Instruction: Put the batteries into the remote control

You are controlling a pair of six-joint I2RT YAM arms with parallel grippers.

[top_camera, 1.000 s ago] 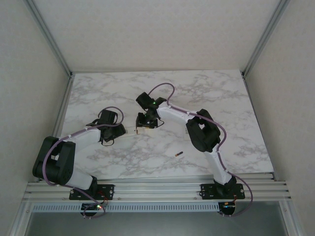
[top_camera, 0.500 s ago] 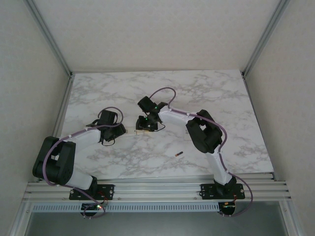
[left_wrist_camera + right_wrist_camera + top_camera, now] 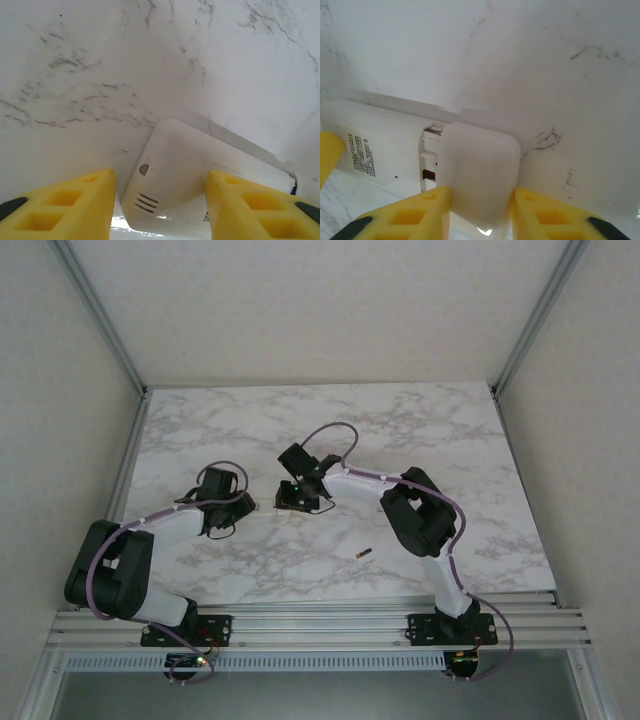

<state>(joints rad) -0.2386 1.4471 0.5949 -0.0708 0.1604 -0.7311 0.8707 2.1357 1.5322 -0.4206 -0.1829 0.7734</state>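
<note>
The white remote control lies on the marble between my two grippers. My left gripper straddles one end of the remote; its jaws are open, with a thin gap at the left finger. My right gripper straddles the white rounded battery cover, which sits partly over the remote's open compartment. A dark reddish bit shows inside that compartment. One small dark battery lies loose on the table near the front.
The marble tabletop is ringed by an aluminium frame and pale walls. A printed label marks the remote's back. The left gripper's yellow fingertip shows at the edge of the right wrist view.
My right gripper has shifted slightly left and down onto the remote's end. Both grippers have narrowed their jaws. The loose battery has not moved.
</note>
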